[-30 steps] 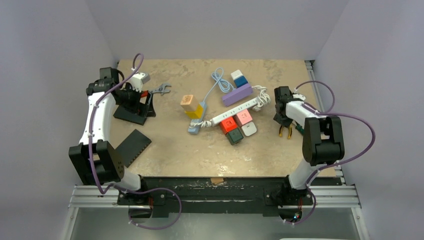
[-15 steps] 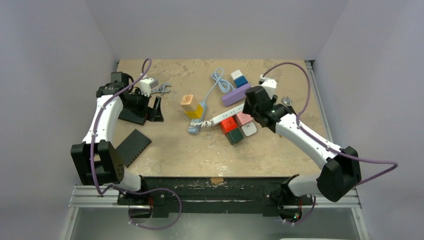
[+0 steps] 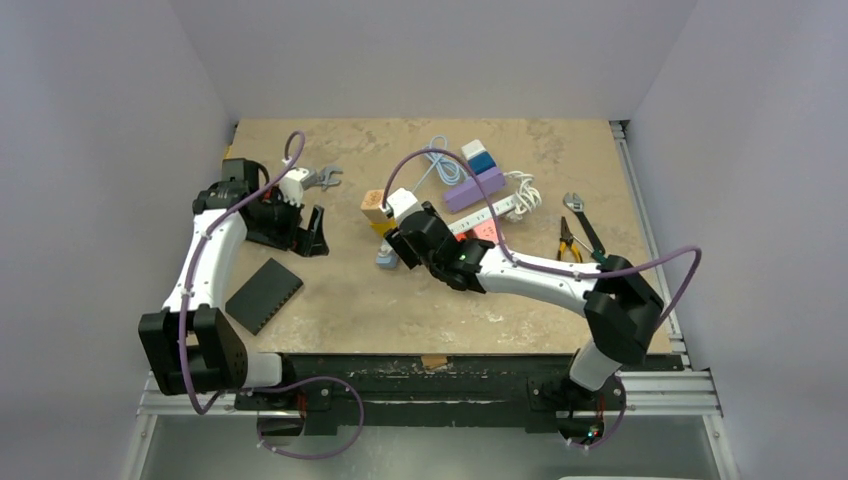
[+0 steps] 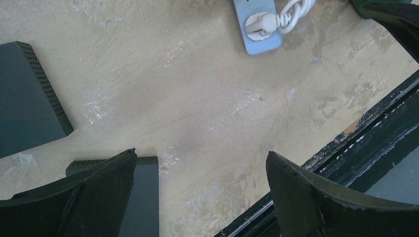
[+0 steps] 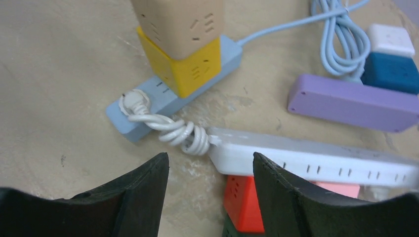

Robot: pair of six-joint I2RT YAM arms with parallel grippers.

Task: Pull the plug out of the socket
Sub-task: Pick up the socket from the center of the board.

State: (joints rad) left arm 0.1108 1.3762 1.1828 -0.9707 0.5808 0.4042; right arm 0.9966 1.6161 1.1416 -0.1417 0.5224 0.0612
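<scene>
Mid-table, bare tabletop (image 5: 59, 74) open to its left, seated upright in the end of the flat-lying blue socket strip (image 5: 154, 96), white plug (image 5: 132, 101) with cord (image 5: 183, 133) leaving rightward, just ahead of parted, empty right gripper (image 5: 210, 195); left gripper (image 4: 200, 192) spread wide, empty.

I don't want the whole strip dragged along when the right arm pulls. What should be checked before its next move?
1. White plug seated in the blue strip: ok.
2. Right jaws open and empty: ok.
3. Right jaws centred on the plug: not ok; in the right wrist view it sits left of their gap.
4. Twisted white cord out of the closing path: cannot tell.
5. Strip pinned down: not ok; left jaws open and away from it, and no arm holds it.
</scene>
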